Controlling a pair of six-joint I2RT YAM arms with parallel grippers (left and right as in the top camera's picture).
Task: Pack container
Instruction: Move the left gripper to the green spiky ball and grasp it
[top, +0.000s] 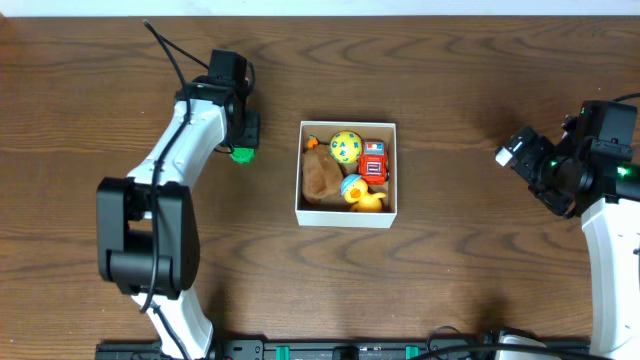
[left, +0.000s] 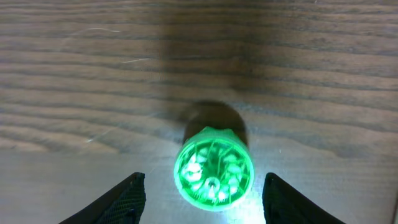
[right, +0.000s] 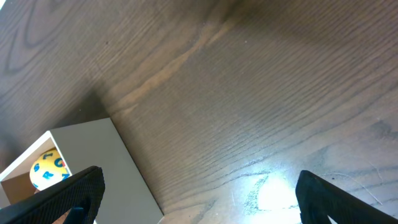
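Note:
The container (top: 347, 217), a shallow square box with white walls, sits mid-table. It holds a yellow ball (top: 345, 146), a red toy truck (top: 374, 162), a brown plush (top: 320, 175) and a yellow duck (top: 366, 199). A round green toy (top: 241, 154) stands on the table to the left of the box. My left gripper (top: 243, 135) hangs right over it. In the left wrist view the green toy (left: 214, 167) lies between the spread fingers of the left gripper (left: 204, 178), with a gap on each side. My right gripper (top: 525, 160) is open over bare wood at the far right.
The right wrist view shows the container's white wall (right: 99, 162) and the yellow ball (right: 48, 168) at lower left, beyond the open right gripper (right: 200, 174). Dark wood table all around. The arm bases stand along the front edge.

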